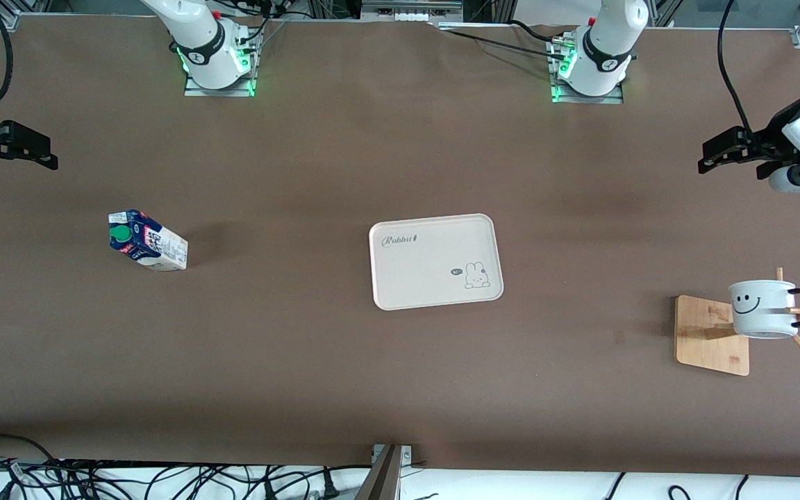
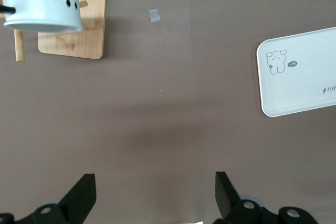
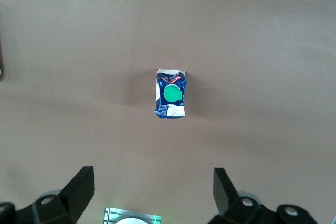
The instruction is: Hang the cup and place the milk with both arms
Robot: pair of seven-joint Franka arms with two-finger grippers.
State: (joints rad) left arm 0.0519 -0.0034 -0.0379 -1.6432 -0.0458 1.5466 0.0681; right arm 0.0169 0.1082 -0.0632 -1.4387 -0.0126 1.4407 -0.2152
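Blue-white gable-top milk carton [image 1: 147, 240] stands on brown tabletop [image 1: 303, 361] at right arm's end, nearest right claw [image 1: 14, 146], wide open, empty. White smiley cup [image 1: 762, 308] hangs on wooden rack [image 1: 711, 335]; left claw [image 1: 730, 154] open, empty.

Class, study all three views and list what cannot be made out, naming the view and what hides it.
1. Front view: the cup covers part of the wooden rack's post.
2. Front view: the picture's edge cuts off the right end effector.
3. Right wrist view: the milk carton's print is too small to read.
4. Left wrist view: the edge crops the tray.
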